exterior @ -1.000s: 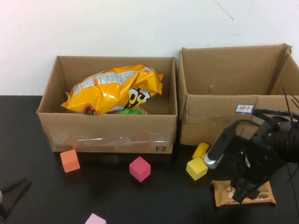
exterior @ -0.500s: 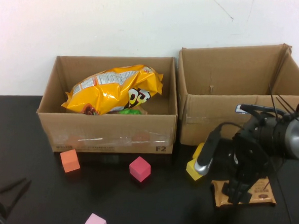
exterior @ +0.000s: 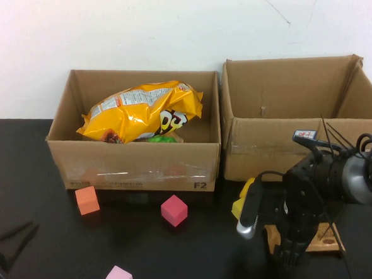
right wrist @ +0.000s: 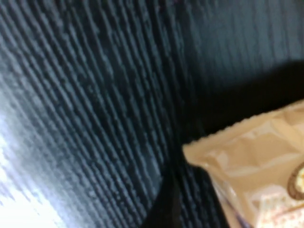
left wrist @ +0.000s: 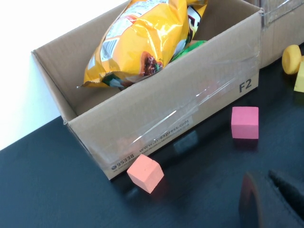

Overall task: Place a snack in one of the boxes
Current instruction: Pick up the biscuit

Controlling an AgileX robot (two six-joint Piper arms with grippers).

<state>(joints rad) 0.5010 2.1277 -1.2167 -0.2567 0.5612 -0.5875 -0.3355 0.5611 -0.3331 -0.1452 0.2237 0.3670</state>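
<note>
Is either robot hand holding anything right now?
Cannot be told: the right gripper is down at the brown snack packet's edge. The left gripper holds nothing.

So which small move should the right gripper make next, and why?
Probably shut on the snack and lift. The right gripper is down at its left edge on the table, and the right box behind is empty. The left gripper is parked at the near left.

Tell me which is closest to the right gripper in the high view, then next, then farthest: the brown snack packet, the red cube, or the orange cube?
From the right gripper, low at the table's right:
1. Brown snack packet, right beneath it.
2. Red cube, middle of the table.
3. Orange cube, far left, by the left box's corner.
</note>
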